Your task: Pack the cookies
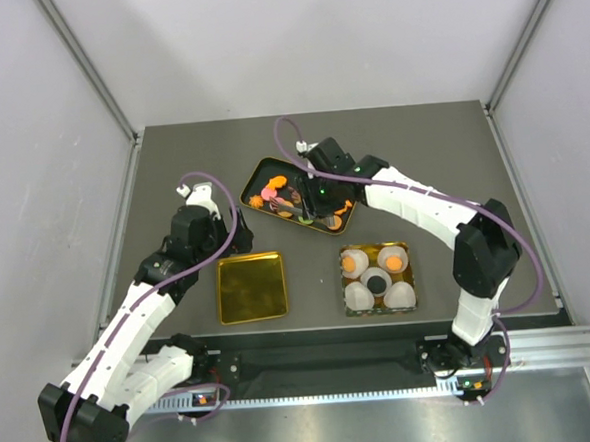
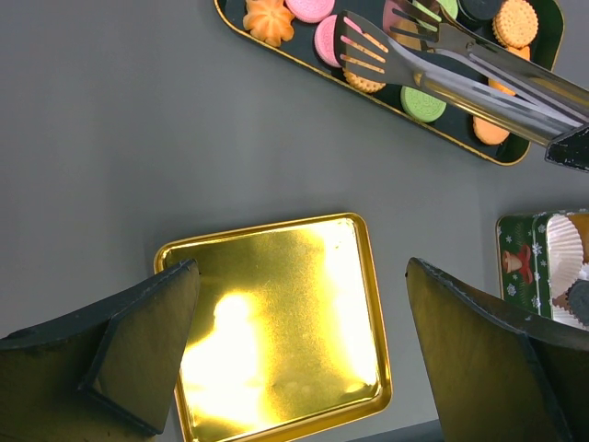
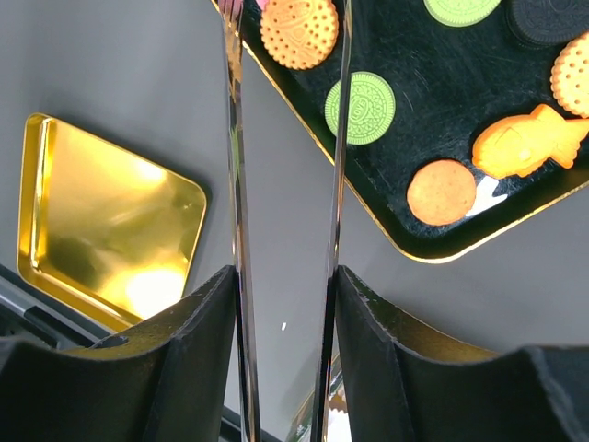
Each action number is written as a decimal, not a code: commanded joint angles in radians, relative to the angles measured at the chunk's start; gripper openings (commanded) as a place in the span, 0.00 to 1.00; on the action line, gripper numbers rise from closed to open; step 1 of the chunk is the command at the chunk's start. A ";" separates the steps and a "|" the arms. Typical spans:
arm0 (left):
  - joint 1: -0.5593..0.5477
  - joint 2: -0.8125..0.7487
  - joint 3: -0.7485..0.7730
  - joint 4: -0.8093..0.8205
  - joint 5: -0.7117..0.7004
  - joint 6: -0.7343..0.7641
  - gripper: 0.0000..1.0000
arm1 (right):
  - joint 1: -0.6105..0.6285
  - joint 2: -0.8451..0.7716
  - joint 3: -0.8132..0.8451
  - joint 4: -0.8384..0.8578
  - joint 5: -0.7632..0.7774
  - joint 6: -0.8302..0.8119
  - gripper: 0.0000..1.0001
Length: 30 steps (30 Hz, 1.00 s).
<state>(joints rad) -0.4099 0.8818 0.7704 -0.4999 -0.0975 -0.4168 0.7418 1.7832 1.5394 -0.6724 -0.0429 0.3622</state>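
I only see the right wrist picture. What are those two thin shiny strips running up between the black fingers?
Observer: Those are tongs, edge on to you. The left wrist view shows their flat slotted tips over the cookies in the black tray.
Operator: Where will the cookies go?
Observer: Likely into a tin, partly in your view at the bottom edge, that holds white paper cups. Three cups seem to have a cookie in them.
Operator: And the other arm?
Observer: The left gripper hangs open above the gold tray.

No legible text, label or number anywhere.
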 commanded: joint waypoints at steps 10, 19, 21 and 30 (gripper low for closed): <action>0.005 -0.009 0.023 0.031 -0.005 0.009 0.99 | 0.031 0.004 0.041 0.037 0.040 0.003 0.43; 0.005 -0.012 0.023 0.031 -0.007 0.009 0.99 | 0.042 0.015 0.062 0.011 0.064 -0.005 0.44; 0.005 -0.015 0.023 0.032 -0.005 0.009 0.99 | 0.042 0.009 0.053 0.007 0.074 -0.009 0.43; 0.005 -0.014 0.023 0.034 -0.001 0.009 0.99 | 0.042 -0.008 0.044 -0.007 0.077 -0.019 0.44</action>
<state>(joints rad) -0.4080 0.8818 0.7704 -0.4999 -0.0971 -0.4168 0.7658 1.7947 1.5394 -0.6823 0.0257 0.3584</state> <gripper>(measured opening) 0.991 0.446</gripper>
